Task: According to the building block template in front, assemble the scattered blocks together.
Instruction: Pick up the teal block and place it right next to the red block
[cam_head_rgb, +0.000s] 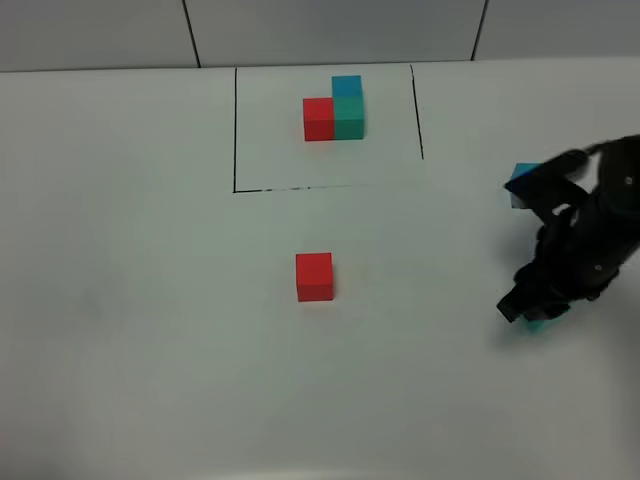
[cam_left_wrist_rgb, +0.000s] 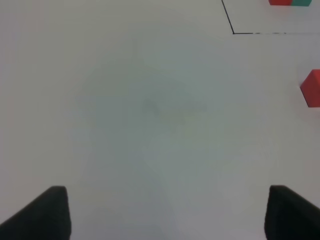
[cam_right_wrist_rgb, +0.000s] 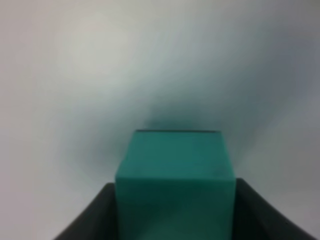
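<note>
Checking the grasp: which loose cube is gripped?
The teal-green matte cube, clamped in the right gripper; the red matte cube and sky-blue matte cube sit outside it.

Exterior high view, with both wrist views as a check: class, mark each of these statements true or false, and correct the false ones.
1. The right claw is closed on the green cube. True.
2. The left claw holds a red cube. False: it is open and empty, above bare table.
3. The loose red cube lies inside the black outline. False: it sits outside the outline, on the side nearer the camera.
4. The template stands inside the black outline. True.
5. The blue cube is partly hidden behind the right arm. True.
</note>
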